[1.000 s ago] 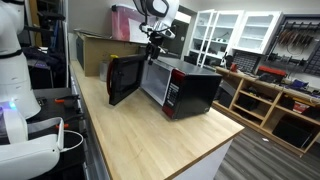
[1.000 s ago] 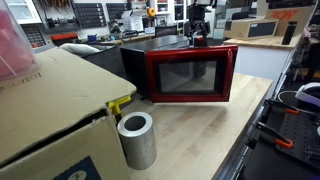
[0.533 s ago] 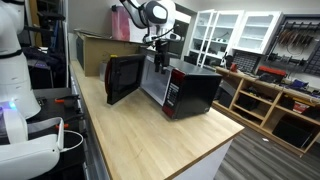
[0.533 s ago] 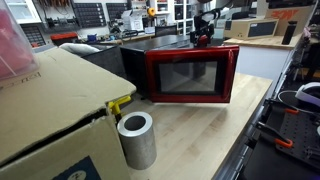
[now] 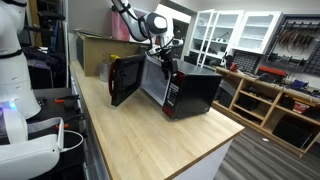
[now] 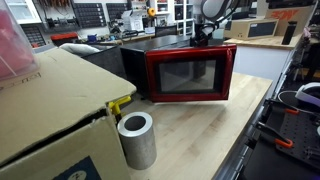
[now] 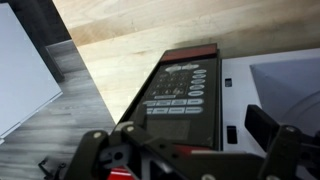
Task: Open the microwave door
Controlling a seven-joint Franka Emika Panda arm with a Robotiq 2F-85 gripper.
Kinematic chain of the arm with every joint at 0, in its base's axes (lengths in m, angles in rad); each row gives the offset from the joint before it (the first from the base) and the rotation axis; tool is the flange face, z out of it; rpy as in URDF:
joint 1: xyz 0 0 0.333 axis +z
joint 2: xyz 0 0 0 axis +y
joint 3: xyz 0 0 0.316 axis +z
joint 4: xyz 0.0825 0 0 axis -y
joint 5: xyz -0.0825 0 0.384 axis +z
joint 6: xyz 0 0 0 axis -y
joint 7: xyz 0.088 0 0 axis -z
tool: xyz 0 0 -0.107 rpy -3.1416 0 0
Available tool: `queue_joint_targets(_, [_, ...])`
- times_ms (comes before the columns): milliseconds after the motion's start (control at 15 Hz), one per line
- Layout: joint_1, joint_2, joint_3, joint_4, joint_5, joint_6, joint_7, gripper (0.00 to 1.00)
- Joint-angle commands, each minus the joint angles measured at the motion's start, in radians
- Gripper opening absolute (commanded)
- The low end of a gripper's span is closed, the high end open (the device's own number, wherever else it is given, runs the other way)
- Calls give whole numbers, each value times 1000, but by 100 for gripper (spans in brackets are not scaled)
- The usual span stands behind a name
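The microwave (image 5: pixel 195 90) stands on a light wooden table (image 5: pixel 150 140), its front facing across the width of the table. The microwave door (image 5: pixel 122 78) is swung wide open on its hinge and stands out from the box, black-framed inside turned to the cavity. In an exterior view the door (image 6: pixel 190 75) shows its glossy red outside and dark window, upright, with the black casing (image 6: pixel 150 50) behind it.

The fingers (image 5: pixel 166 60) hang from the arm above the front top edge of the microwave, near its control end and clear of the door, which lies off to the hinge side. In an exterior view the fingers (image 6: pixel 203 40) sit just above the door's top edge in the picture; whether they touch anything there cannot be told.

In the wrist view the fingers (image 7: pixel 100 150) are spread wide with nothing held. The control strip (image 7: pixel 180 95) with its rows of buttons runs between them, a red band at its far end, and the pale cavity lies beside it.

A cardboard box (image 6: pixel 50 110) and a grey tube (image 6: pixel 137 140) stand on the table, well apart from the fingers.
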Motion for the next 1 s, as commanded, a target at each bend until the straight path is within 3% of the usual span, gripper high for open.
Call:
queue_joint_targets(0, [34, 39, -60, 1, -81, 126, 67, 100])
queue_joint_targets(333, [68, 58, -121, -3, -182, 195, 159, 100])
queue_joint_targets(400, [69, 59, -127, -5, -191, 204, 172, 75])
queue_joint_targets(467, [71, 60, -133, -8, -204, 215, 187, 74])
queue_joint_targets(667, [74, 55, -142, -22, -222, 234, 211, 53])
queue_joint_targets(933, [76, 53, -150, -32, -240, 257, 255, 40])
